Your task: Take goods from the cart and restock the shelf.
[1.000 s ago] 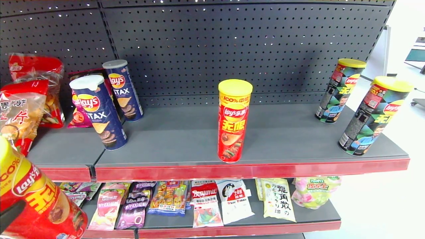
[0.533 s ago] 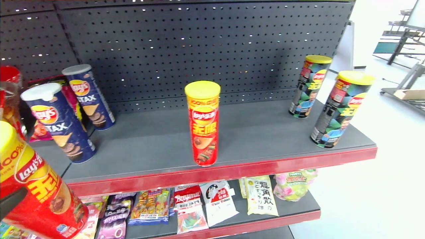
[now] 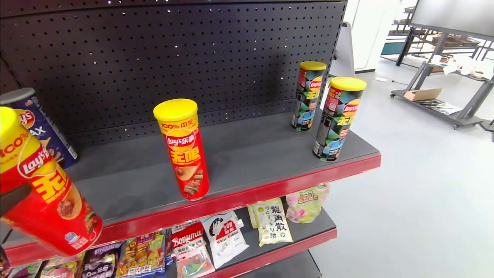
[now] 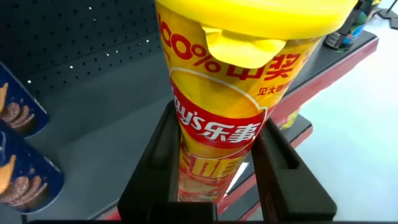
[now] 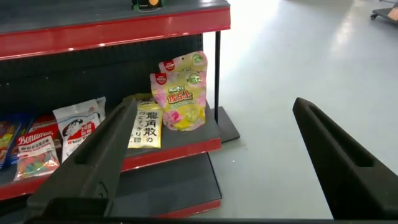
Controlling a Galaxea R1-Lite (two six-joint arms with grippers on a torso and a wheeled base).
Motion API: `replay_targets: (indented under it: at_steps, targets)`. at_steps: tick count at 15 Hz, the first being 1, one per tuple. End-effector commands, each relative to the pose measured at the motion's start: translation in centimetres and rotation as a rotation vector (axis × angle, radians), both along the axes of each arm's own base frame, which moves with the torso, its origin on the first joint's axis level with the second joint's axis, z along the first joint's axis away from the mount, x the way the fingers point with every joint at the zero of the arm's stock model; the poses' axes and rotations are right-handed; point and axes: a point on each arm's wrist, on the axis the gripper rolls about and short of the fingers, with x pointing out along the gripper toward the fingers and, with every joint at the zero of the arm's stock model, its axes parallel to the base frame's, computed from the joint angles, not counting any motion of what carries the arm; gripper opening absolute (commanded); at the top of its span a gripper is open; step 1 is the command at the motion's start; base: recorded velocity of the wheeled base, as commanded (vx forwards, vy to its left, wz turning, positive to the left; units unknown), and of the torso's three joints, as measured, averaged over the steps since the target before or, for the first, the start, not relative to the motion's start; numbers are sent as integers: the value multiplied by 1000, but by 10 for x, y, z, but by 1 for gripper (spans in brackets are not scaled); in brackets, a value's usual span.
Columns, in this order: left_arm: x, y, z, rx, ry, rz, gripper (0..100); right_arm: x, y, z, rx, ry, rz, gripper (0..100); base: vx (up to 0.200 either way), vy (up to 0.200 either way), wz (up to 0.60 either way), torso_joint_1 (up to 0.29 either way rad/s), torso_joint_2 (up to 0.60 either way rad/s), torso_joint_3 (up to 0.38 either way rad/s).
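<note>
A dark shelf (image 3: 247, 150) with a red front edge runs from near left to far right. At the near left, a tall red held can (image 3: 46, 193) with a yellow lid hangs in front of that edge, not yet set down. The left gripper (image 4: 217, 171) has it: the jaws are closed against the can's sides, about mid-body.

A matching red can (image 3: 185, 154) stands upright near the shelf's front, to the right of the held one. A blue can (image 3: 32, 127) stands farther back at the left, and two dark cans (image 3: 337, 119) stand at the right end. The right gripper (image 5: 217, 162) hangs low beside the lower shelves, its jaws spread wide with nothing between them.

Likely risks: the held can's base could catch the red edge on the way in (it sits about level with it). Released while leaning, so tall and narrow a tube would probably tip and could knock the blue can or the red can. The smooth wall might also slip in the jaws.

The held can is tilted: its long axis runs from upper left to lower right, lid up and to the left, base down toward the right.
</note>
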Motion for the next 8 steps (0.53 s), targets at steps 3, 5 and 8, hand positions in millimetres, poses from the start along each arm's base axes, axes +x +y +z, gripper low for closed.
replay_targets:
  at_steps: [3,5,8]
  targets:
    - [33,7,14,-11,56,11,0,0,0,0,0,1,1,100,0,0,0,0,0,0]
    - [58,12,12,-12,81,9,0,0,0,0,0,1,1,100,0,0,0,0,0,0]
    - [117,20,2,7,61,-19,0,0,0,0,0,1,1,100,0,0,0,0,0,0]
